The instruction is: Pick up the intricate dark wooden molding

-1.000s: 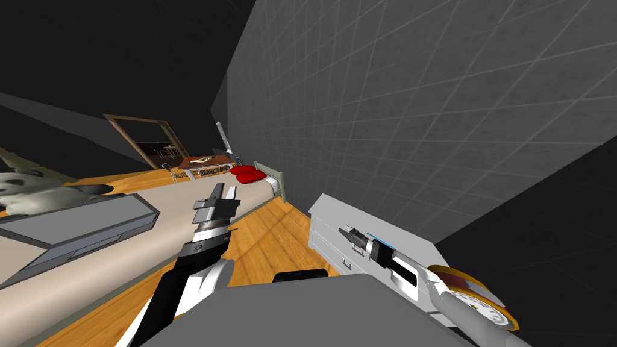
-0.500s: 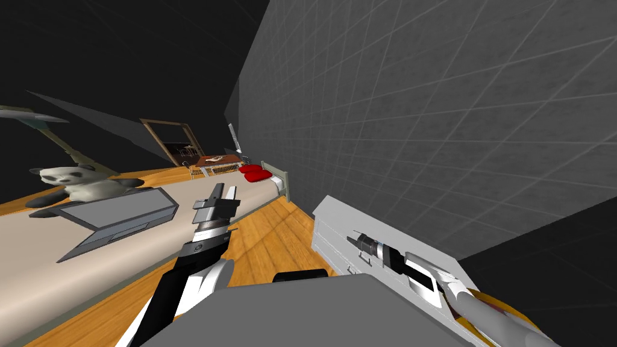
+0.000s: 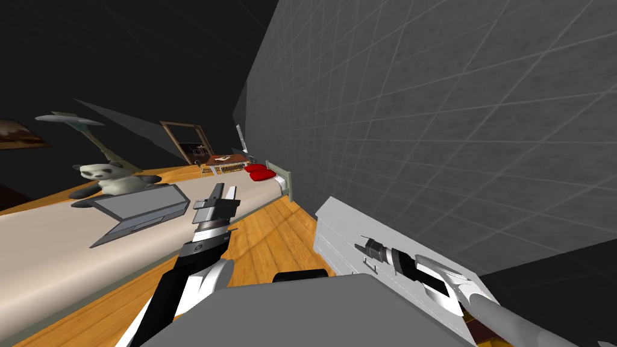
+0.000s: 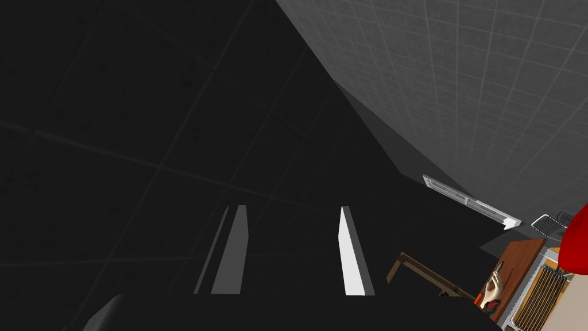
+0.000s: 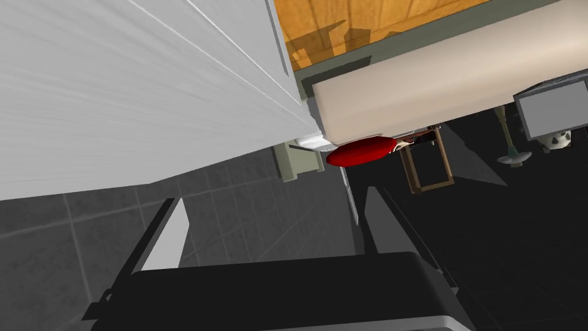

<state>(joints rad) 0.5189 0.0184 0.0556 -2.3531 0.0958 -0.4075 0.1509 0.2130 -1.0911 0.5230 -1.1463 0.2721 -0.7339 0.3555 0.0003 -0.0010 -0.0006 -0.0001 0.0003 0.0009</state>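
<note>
A strip of orange wooden plank floor runs open between the long beige bed and the white chest of drawers set against the grey tiled wall. The left gripper hangs over the bed's near edge, jaws partly apart and empty. The right gripper hovers over the chest's top near its front edge, jaws wide, holding nothing. The dark brown wooden rectangular molding frame stands past the bed's far end, well apart from both
</note>
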